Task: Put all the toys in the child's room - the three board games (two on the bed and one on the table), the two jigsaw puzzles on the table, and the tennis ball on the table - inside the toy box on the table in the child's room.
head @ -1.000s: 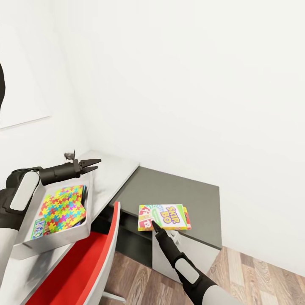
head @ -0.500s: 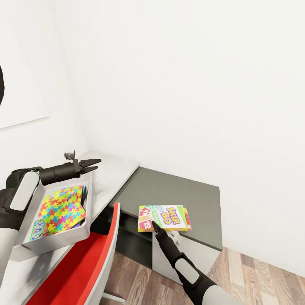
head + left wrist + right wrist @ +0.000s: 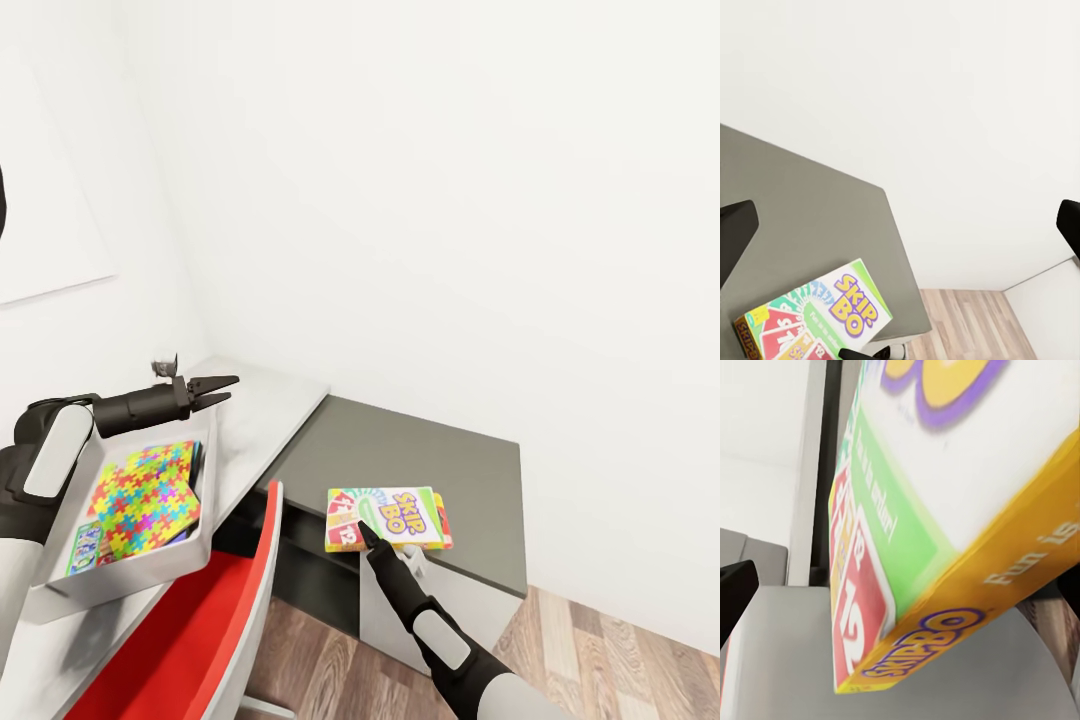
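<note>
Right end effector (image 3: 366,532) is open by the Skip-Bo board game (image 3: 390,516) at its near edge on the dark tabletop (image 3: 420,450), probably to carry it left into the toy box (image 3: 140,565); left end effector (image 3: 222,387) hangs open.

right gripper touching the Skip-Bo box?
Cannot tell. In the head view the right gripper overlaps the Skip-Bo box edge; the right wrist view shows the box close, no clear contact.

Bright, even, shadowless render; blurred right-wrist close-up
</note>
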Available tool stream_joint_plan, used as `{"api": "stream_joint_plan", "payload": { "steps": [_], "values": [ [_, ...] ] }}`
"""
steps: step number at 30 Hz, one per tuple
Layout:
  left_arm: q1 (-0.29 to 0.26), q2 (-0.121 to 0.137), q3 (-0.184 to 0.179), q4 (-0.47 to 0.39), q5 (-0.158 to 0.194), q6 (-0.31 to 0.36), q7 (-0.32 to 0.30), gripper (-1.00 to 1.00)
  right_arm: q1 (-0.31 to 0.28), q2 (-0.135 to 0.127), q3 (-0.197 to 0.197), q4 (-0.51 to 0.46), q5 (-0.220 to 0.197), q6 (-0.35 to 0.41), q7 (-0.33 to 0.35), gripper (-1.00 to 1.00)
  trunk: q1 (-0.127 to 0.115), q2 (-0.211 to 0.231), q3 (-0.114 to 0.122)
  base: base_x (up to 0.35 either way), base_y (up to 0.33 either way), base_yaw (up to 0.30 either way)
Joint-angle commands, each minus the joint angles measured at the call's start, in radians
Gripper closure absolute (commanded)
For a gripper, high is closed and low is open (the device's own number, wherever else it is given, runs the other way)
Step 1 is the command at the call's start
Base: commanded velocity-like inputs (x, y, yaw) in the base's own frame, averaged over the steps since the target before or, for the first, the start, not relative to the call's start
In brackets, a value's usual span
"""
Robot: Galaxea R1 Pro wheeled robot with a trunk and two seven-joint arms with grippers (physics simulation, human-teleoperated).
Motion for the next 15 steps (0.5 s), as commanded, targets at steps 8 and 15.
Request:
{"api": "stream_joint_plan", "payload": {
  "steps": [8, 15],
  "values": [
    [0.002, 0.000, 0.001, -0.002, -0.004, 0.003, -0.006, -1.00, -0.002, 0.000, 0.008, 0.002, -0.008, -0.008, 0.003, -1.00, 0.000, -0.001, -0.001, 0.011, 0.000, 0.000],
    [0.003, 0.000, 0.001, -0.002, -0.004, 0.003, -0.006, -1.00, -0.002, 0.000, 0.008, 0.002, -0.008, -0.008, 0.003, -1.00, 0.000, -0.001, -0.001, 0.001, 0.000, 0.000]
  ]
}}
